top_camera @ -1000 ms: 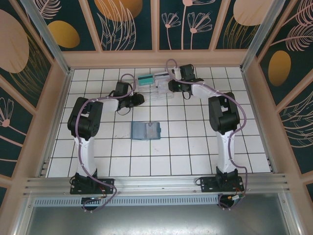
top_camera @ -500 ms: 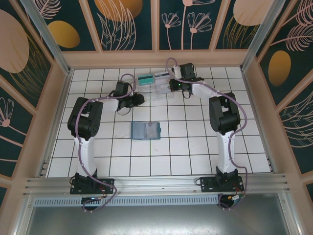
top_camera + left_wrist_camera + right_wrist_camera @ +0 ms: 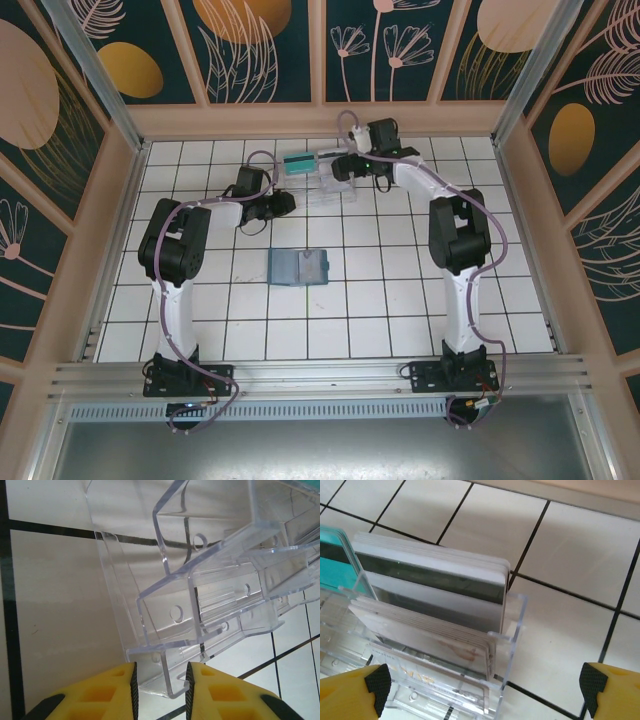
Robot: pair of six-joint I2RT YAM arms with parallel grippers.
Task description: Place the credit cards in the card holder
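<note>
White square tiles with dark grout cover the bench point(image 3: 400, 300), walled by teal panels point(image 3: 250, 50) painted with leaves. Near the bench's 12 o'clock edge sits the card holder, a clear rigid plastic tray point(image 3: 325, 183) with stepped slots and small round holes. Upright in its slots stand the credit cards: two thick stacks of thin whitish plastic cards point(image 3: 430, 580), the rear stack showing a dark grey stripe, and at 9 o'clock of them a teal-green plastic card point(image 3: 335, 555). A blue-grey rectangular plastic case point(image 3: 299, 267) lies open and flat at the bench's centre, at 6 o'clock of the tray and well apart from it, blue-grey inside. The left gripper point(image 3: 160, 692), with yellow fingers, is clenched narrowly on the tray's clear bottom edge. The right gripper point(image 3: 484, 685) hovers over the card stacks, its black-tipped yellow fingers spread wide and grasping nothing.
</note>
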